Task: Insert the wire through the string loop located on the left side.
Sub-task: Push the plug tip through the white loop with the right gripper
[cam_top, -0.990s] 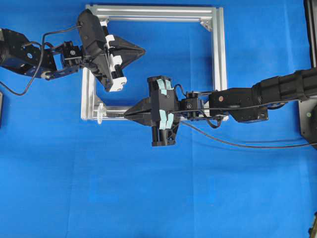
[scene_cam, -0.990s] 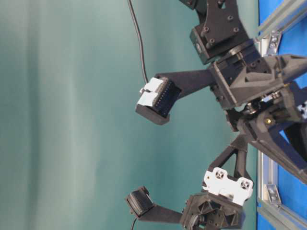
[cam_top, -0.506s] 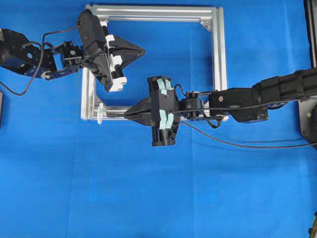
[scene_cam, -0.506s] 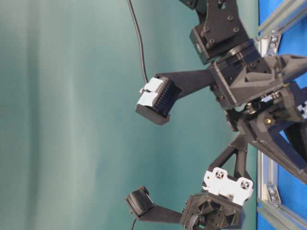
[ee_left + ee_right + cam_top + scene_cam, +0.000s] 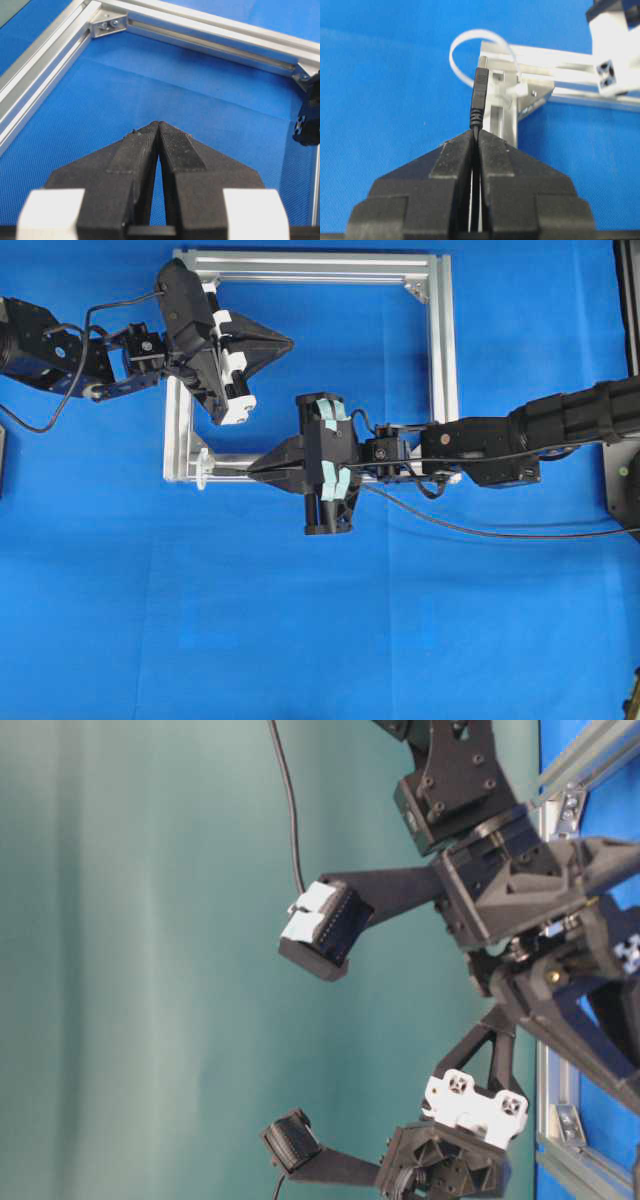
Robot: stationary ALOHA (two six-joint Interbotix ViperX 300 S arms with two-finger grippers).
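Note:
My right gripper (image 5: pixel 476 131) (image 5: pixel 252 471) is shut on the wire (image 5: pixel 479 100), whose black plug sticks out from the fingertips toward the string loop (image 5: pixel 480 55). The whitish loop (image 5: pixel 203 468) stands at the lower left corner of the silver frame (image 5: pixel 443 350), just ahead of the plug. The right arm's own thin black cable (image 5: pixel 480 530) trails back to the right over the blue cloth. My left gripper (image 5: pixel 158 123) (image 5: pixel 288 341) is shut and empty, hovering inside the frame near its upper left.
A silver corner bracket (image 5: pixel 107 22) sits in the frame's far corner in the left wrist view. Both black arms (image 5: pixel 500 880) overlap in the table-level view. A dark object (image 5: pixel 630 480) lies at the right edge of the blue cloth.
The right gripper with the wire has edged slightly left toward the loop. The left arm has not moved.

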